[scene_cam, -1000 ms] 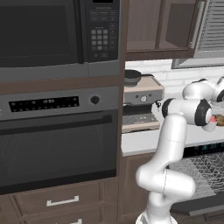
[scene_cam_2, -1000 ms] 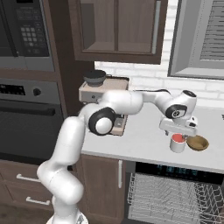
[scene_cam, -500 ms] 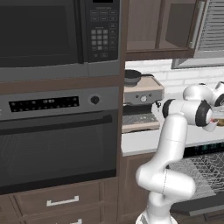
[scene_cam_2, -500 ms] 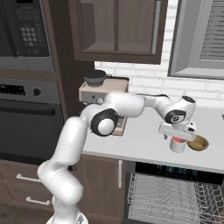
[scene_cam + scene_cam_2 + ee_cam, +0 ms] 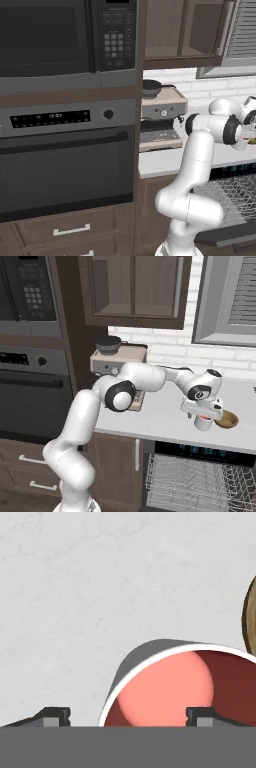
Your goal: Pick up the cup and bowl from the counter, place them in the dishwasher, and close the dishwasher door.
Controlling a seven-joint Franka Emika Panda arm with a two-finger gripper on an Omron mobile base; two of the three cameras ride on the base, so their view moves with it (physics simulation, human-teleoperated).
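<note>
Cup [image 5: 170, 687] upright, red inside bare; gripper [image 5: 127, 714] jaws apart over rim (bowl [image 5: 227, 419] beside).

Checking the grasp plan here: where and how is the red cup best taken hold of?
Probably by its rim wall, from straight above. The cup stands upright and open-topped on the counter, and the gripper hangs over it. The bowl sits close beside it, so the fingers should stay off that side.
</note>
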